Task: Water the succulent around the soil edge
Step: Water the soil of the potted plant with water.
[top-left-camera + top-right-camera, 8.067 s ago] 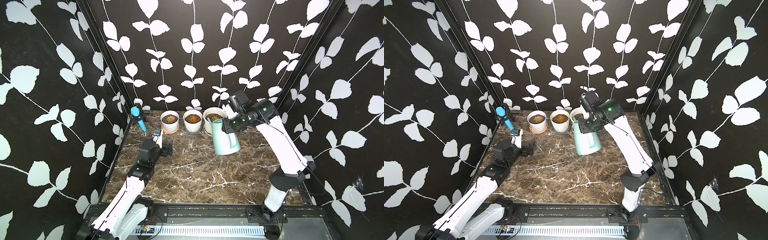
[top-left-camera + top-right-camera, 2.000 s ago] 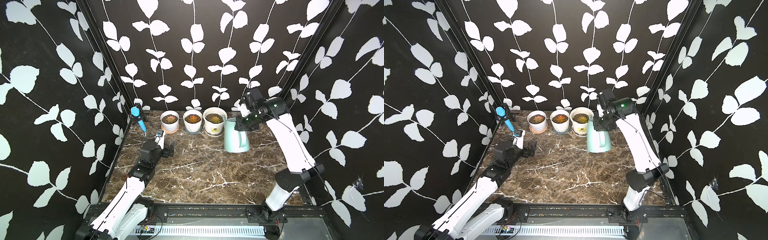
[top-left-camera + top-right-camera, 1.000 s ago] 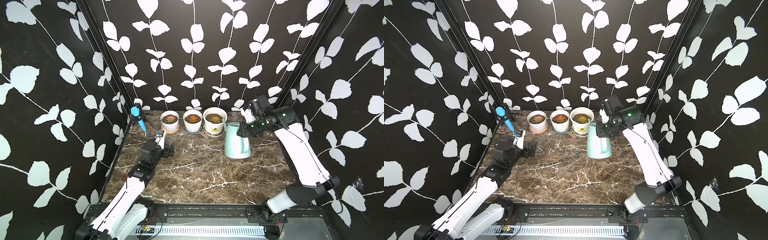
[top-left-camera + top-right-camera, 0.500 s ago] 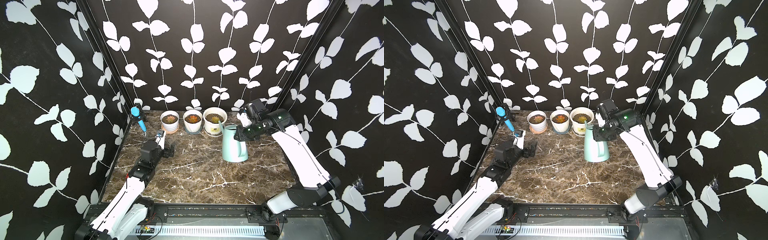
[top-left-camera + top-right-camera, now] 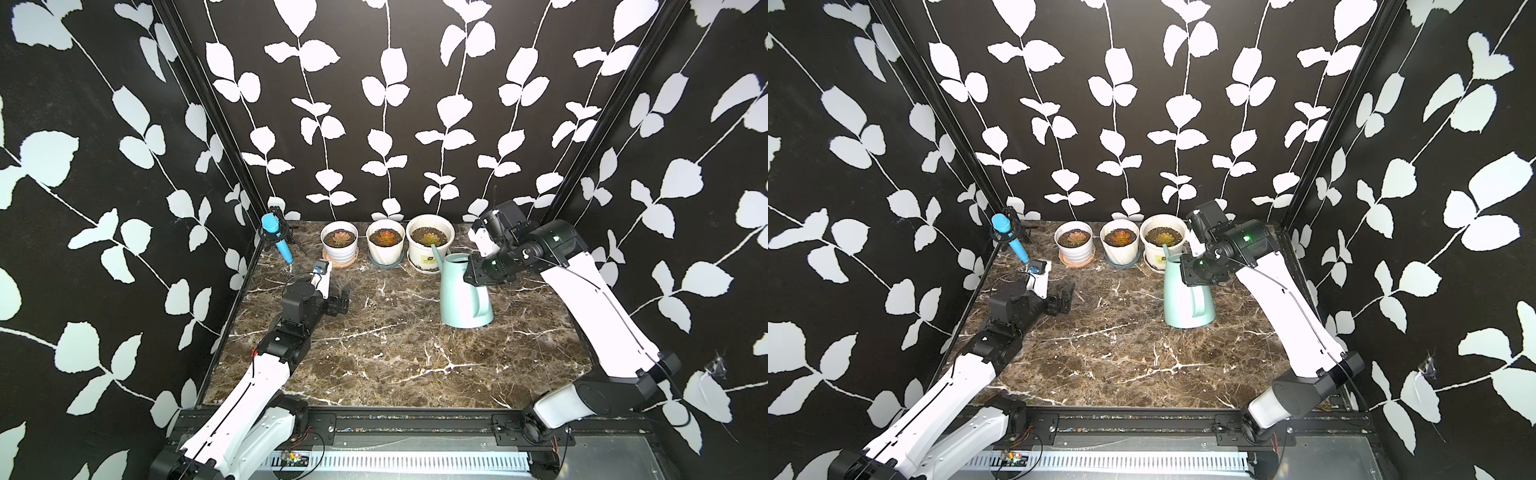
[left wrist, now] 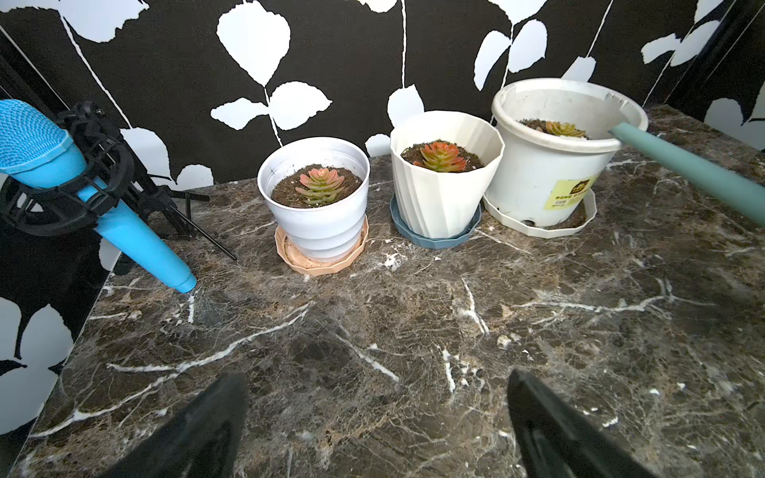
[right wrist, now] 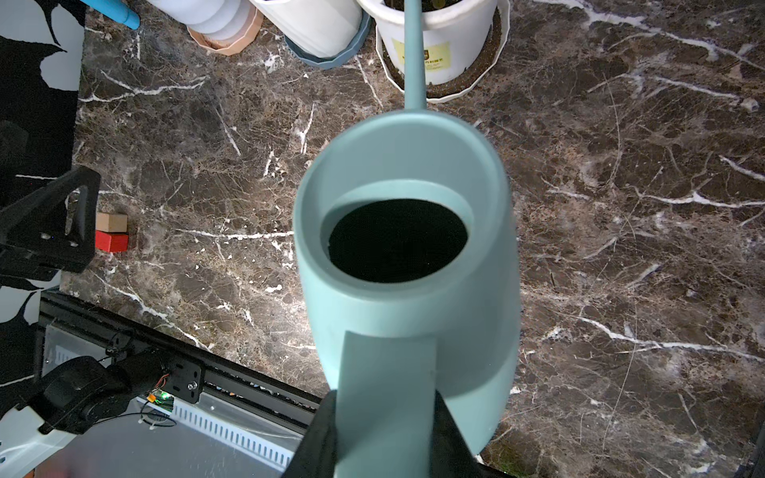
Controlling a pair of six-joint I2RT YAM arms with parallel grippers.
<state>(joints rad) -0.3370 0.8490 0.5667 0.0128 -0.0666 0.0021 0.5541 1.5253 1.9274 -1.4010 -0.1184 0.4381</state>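
1. CONTAINERS. Three pots stand in a row along the back edge of the table (image 5: 395, 357). Each sits on its own saucer and holds dark soil w/ one plant at ctr.
- Small white pot (image 6: 318, 223): pink-green plant, peach saucer.
- Faceted pot (image 6: 443, 198): orange-red plant, blue-grey saucer.
- Big pot (image 6: 546, 174): yellow label, white saucer, nearest the R arm. It holds the yellow-green succulent (image 6: 561, 128). Its soil (image 5: 1152, 236) lies just below the rim.

2. WATERING CAN (image 5: 463, 295). Teal, in front of the big pot, approx. upright w/ a slight lean toward the pots. The spout (image 6: 683, 169) runs up to the big pot. Its tip is at the rim on the can side, over the soil edge and apart from the succulent. The can's inside reads dark, so the water level cannot be told. Whether the base touches the table also cannot be told.

3. R ARM. Reaches in from the front corner, elbow high, wrist bent down over the can. R gripper (image 7: 385, 430) pinches the can's handle (image 7: 389, 372), one finger per side.

4. L ARM. Stretched low over the table, wrist facing the pots. L gripper (image 6: 376, 414) has its jaws spread wide w/ nothing between them, well apart from the pots.
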